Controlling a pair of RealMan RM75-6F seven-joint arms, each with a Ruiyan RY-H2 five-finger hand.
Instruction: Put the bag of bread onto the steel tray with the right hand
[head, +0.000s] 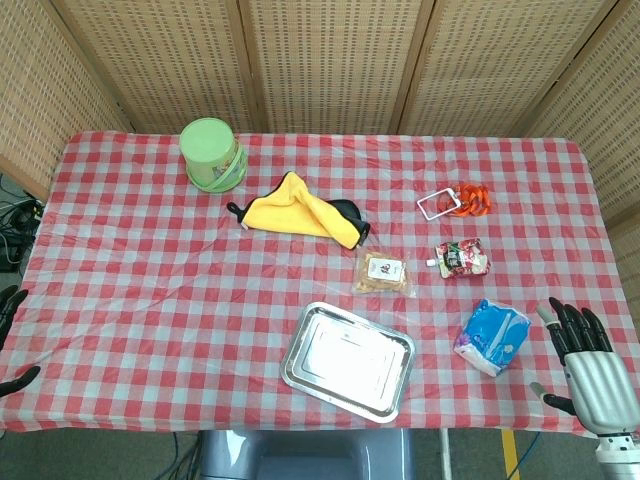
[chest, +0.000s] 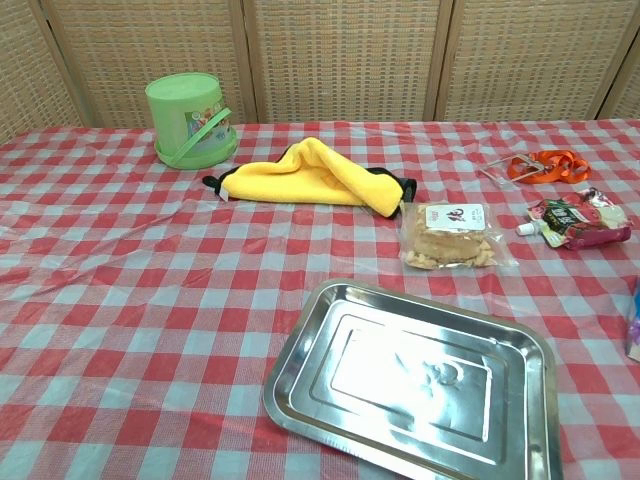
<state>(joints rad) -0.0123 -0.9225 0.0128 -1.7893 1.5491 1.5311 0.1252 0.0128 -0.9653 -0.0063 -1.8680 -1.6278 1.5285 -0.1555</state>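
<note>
The bag of bread (head: 383, 272) is a clear packet of pale brown pieces with a white label, lying flat near the table's middle. It shows again in the chest view as the bag of bread (chest: 450, 237), just beyond the tray's far edge. The steel tray (head: 300, 345) sits empty at the front centre, and its rim (chest: 300, 360) fills the lower chest view. My right hand (head: 590, 370) hovers at the table's front right corner, fingers spread and holding nothing, well right of the bag. Of my left hand (head: 12, 340) only dark fingertips show at the left edge, apart and empty.
A blue packet (head: 492, 336) lies between my right hand and the tray. A red pouch (head: 462, 258) and an orange strap (head: 455, 202) lie right of the bread. A yellow cloth (head: 300, 210) is behind it, and a green bucket (head: 212, 152) stands at the back left.
</note>
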